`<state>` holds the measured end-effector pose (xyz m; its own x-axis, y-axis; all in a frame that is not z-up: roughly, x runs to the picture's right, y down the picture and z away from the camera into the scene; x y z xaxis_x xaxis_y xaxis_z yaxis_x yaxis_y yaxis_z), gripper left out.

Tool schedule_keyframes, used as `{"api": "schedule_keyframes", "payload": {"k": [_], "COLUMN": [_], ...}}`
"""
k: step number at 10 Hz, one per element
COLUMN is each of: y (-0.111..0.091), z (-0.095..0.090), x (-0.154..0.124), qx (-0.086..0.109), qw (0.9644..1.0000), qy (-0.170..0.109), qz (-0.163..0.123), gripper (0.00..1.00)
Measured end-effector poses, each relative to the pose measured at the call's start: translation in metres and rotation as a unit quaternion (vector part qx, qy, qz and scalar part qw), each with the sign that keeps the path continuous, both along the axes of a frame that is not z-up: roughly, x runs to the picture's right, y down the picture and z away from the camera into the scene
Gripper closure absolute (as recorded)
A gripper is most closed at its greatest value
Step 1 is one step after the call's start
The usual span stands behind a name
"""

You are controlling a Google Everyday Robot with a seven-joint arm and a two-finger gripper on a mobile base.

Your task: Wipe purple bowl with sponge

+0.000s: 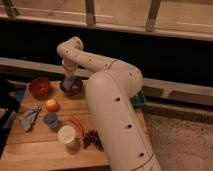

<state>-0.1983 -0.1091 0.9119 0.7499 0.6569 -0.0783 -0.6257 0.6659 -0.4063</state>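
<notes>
The purple bowl (pixel 71 87) sits at the back of the wooden table (pixel 30 142), right of a red-brown bowl (pixel 39 86). My white arm reaches over from the right, and the gripper (pixel 68 80) hangs down at a slant above the purple bowl. A bluish patch at the gripper's tip above the bowl may be the sponge; I cannot make it out clearly.
An orange fruit (pixel 52 105), a blue-grey cloth (pixel 30 118), a small blue cup (pixel 50 119), a white cup (pixel 66 135), a red pepper (pixel 77 124) and a dark pine cone (pixel 92 138) lie on the table. A green object (pixel 139 99) sits behind my arm.
</notes>
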Motion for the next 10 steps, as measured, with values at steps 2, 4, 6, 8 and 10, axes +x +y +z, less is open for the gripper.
{"api": "schedule_keyframes", "payload": {"k": [2,4,6,8,10], "y": [0.004,0.000,-0.013,-0.028,-0.034], "z": [-0.010,-0.008,-0.002,0.002,0.002], "x": [0.017,0.035,0.035,0.013,-0.016], "qx": [-0.007,-0.008,0.002,0.021,0.032], "qw": [0.9997,0.9991,0.9990,0.9990,0.9984], "qy": [0.019,0.040,0.042,0.031,0.011], "qz": [-0.009,-0.010,-0.014,-0.025,-0.045], "gripper": [1.00,1.00,1.00,1.00,1.00]}}
